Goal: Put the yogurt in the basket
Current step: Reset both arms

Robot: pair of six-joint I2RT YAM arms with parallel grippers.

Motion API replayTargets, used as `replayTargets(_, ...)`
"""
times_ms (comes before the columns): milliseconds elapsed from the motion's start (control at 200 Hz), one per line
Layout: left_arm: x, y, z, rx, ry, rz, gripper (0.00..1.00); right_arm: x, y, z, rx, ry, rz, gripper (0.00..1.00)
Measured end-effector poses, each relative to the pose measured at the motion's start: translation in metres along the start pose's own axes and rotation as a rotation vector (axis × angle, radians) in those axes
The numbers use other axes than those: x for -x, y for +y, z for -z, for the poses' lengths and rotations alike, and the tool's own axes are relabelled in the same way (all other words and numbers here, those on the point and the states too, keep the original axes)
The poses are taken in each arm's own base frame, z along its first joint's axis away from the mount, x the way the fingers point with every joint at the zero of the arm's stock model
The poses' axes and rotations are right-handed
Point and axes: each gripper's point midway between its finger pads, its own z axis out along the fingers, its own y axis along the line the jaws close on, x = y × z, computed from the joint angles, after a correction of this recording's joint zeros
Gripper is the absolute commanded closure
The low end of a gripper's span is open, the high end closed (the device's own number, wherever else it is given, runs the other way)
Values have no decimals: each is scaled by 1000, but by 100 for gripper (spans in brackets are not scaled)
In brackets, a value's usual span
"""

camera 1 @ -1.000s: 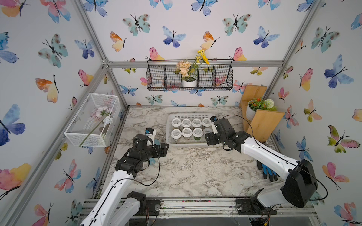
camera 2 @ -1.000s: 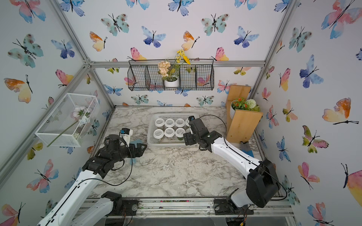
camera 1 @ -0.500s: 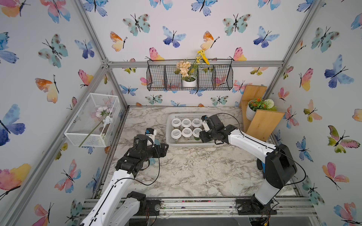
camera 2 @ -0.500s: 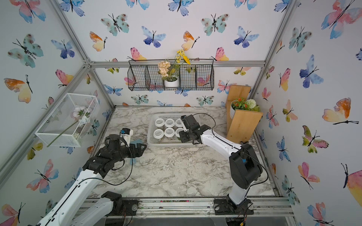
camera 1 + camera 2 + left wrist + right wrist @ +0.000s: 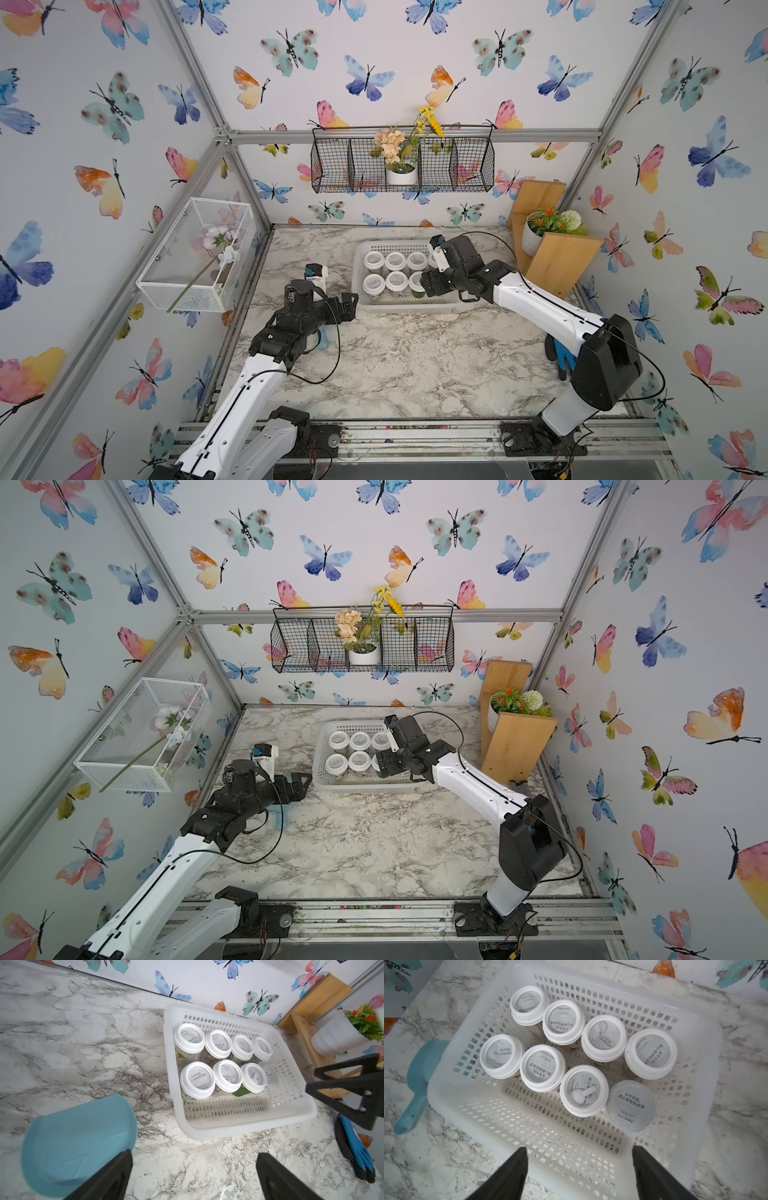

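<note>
Hovering just left of the basket point(image 5: 209, 1130), the left gripper point(image 5: 193, 1154) has its fingers spread wide with nothing between them, above the marble table and over a blue scoop point(image 5: 79, 1136) that lies near the basket's left side. Inside the basket all eight yogurt cups point(image 5: 542, 1068) stand upright in two rows of four, seven under white-rimmed lids and the flat-lidded cup point(image 5: 630, 1105) at the right end of the row nearer the robot. Over the basket's right end the right gripper point(image 5: 579, 1149) is likewise spread and empty, and a blue glove point(image 5: 561, 357) lies well to the right of the basket
</note>
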Motion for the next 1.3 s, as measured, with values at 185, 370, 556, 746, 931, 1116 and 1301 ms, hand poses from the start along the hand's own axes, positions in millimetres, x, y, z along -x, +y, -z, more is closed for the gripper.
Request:
replayTargets(185,18,-4,-10,-18,-63,-61,1,-20,-30,30,-89,-39,-25,1)
replayTargets(370,25,-8,-15,-50,-144,-185,1,-38,-63,35,-148,-28,-73,1)
replayTargets(556,15,-1,-21,-27,-142,-238,1,-49,-81,37,-198,-33,-66,1)
replayTargets(746,18,10,-19,31,-197,-283,1,-60,-87,44,-209,-118,-21,1)
replayTargets(931,15,25,-19,110,-222,-341,1,-85,-110,47,-280,-212,-6,1)
replayTargets(1116,8,50,-19,185,-251,-337,1,-97,-138,45,-383,-263,-17,1)
replayTargets(1301,-6,86,-21,254,-298,-293,1,-111,-173,46,-476,-345,-64,1)
